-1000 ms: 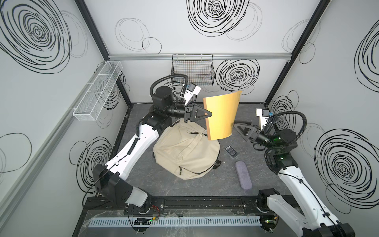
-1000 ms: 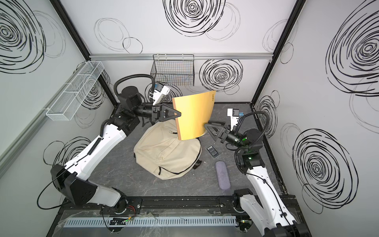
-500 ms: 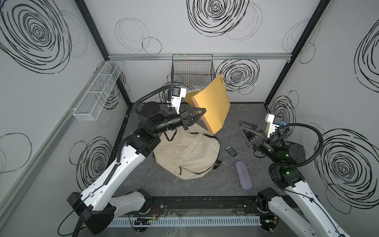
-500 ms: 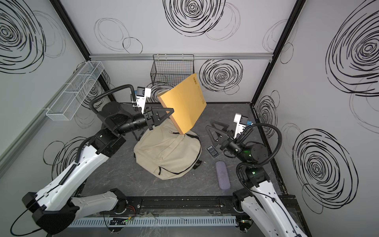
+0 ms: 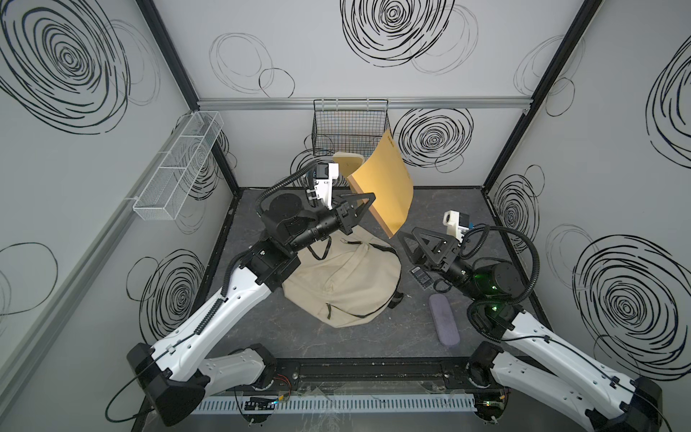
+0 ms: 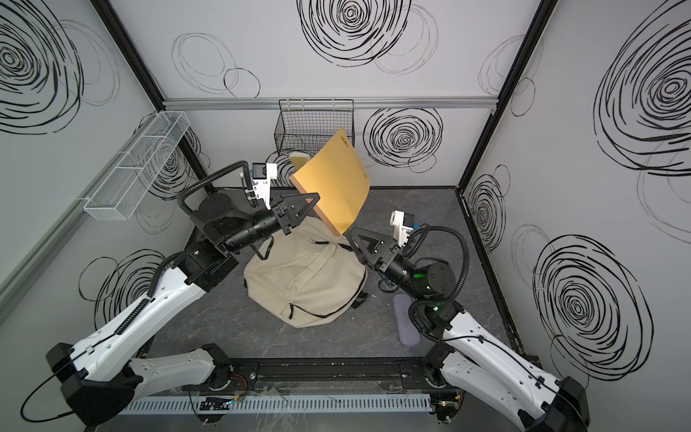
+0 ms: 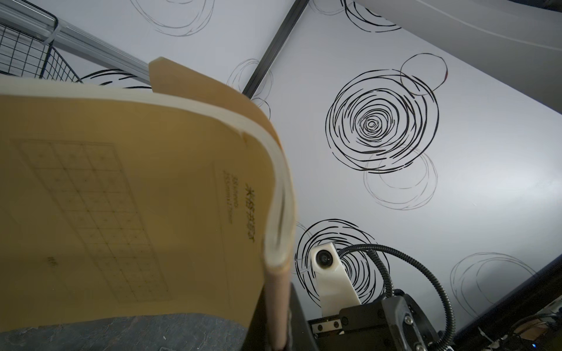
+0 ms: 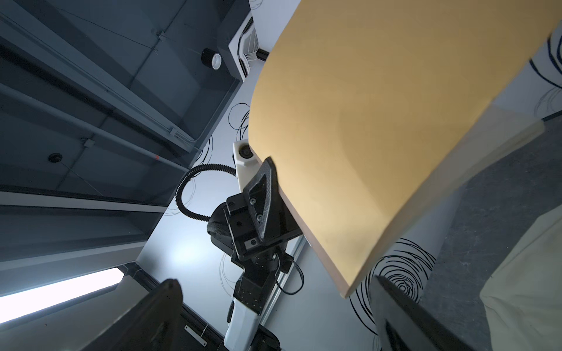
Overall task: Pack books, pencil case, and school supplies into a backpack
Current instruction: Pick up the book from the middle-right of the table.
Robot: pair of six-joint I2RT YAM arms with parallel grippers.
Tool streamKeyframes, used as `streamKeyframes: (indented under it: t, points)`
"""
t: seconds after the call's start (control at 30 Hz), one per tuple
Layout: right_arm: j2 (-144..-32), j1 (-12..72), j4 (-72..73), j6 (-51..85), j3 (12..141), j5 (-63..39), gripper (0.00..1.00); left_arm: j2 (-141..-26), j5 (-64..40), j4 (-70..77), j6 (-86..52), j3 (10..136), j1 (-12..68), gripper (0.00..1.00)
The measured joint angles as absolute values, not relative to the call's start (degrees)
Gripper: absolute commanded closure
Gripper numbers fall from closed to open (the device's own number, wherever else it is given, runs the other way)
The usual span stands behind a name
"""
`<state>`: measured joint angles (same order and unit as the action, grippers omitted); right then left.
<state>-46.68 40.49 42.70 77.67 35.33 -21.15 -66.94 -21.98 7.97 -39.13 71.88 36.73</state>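
A thin mustard-yellow book (image 5: 385, 187) (image 6: 336, 183) hangs tilted in the air above the cream backpack (image 5: 344, 284) (image 6: 303, 284). My left gripper (image 5: 368, 196) (image 6: 314, 196) (image 7: 279, 334) is shut on its lower edge. The book (image 7: 137, 197) bends and its pages fan slightly. My right gripper (image 5: 405, 245) (image 6: 353, 241) (image 8: 273, 319) is open and holds nothing. It sits just below the book's lowest corner (image 8: 346, 291). The lavender pencil case (image 5: 444, 318) (image 6: 405, 321) lies on the floor at the right. The small dark school supplies packet (image 5: 422, 276) lies beside the right gripper.
A black wire basket (image 5: 349, 127) hangs on the back wall right behind the book's top. A white mesh shelf (image 5: 179, 164) is fixed to the left wall. The backpack (image 8: 523, 288) lies slumped mid-floor with black straps trailing at its right side.
The left gripper has pulled the book back and tilted it, top toward the wire basket. The right gripper has dropped away from the book's side edge to below its lowest corner.
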Motion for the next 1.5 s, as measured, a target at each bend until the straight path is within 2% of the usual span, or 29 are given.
streamKeyframes:
  t: [0.2, 0.33, 0.53, 0.8, 0.9, 1.0, 1.1, 1.27, 1.33, 1.4, 1.43, 1.47, 1.5]
  points:
    - [-53.36, 40.66, 47.86, 78.96, 37.21, -19.77, 0.0, -65.82, -20.4, 10.98, -40.62, 69.91, 36.93, 1.0]
    - [-56.9, 40.77, 50.63, 79.13, 40.45, -19.53, 0.06, -63.57, -21.37, 12.29, -42.37, 68.75, 37.85, 1.0]
    - [-55.05, 39.31, 51.75, 78.43, 41.34, -17.89, 0.19, -59.81, -23.03, 13.28, -43.29, 67.11, 38.54, 1.0]
    - [-54.0, 37.41, 53.04, 79.83, 41.34, -17.61, 0.22, -59.2, -25.06, 13.43, -43.38, 66.94, 38.83, 1.0]
    - [-54.59, 37.28, 53.08, 80.95, 41.36, -17.58, 0.27, -59.24, -26.02, 13.87, -43.64, 66.94, 39.42, 1.0]
    - [-54.89, 36.73, 53.06, 81.69, 41.36, -17.52, 0.37, -59.27, -26.96, 14.37, -43.83, 66.94, 40.29, 1.0]
    - [-54.81, 35.73, 53.21, 82.32, 41.36, -17.5, 0.55, -59.22, -27.42, 15.18, -43.94, 66.59, 41.08, 1.0]
    - [-54.63, 32.82, 53.06, 83.74, 41.36, -17.78, 0.99, -58.85, -26.94, 14.61, -42.87, 64.69, 41.6, 0.99]
    - [-53.95, 31.92, 52.58, 84.2, 41.36, -18.37, 1.0, -58.85, -25.39, 12.67, -41.12, 64.6, 41.58, 0.76]
    - [-52.6, 30.63, 50.74, 83.74, 41.36, -18.92, 1.0, -58.61, -23.79, 9.43, -37.95, 64.6, 41.76, 0.59]
    - [-51.44, 29.61, 48.88, 83.02, 41.36, -18.98, 1.0, -58.33, -22.52, 7.33, -36.1, 64.6, 41.95, 0.48]
    - [-49.89, 28.47, 46.17, 81.95, 41.45, -18.96, 1.0, -57.95, -20.75, 5.37, -34.24, 64.53, 42.06, 0.4]
    - [-48.4, 27.55, 43.27, 80.84, 41.58, -18.83, 1.0, -57.49, -18.87, 3.51, -32.64, 64.38, 42.22, 0.37]
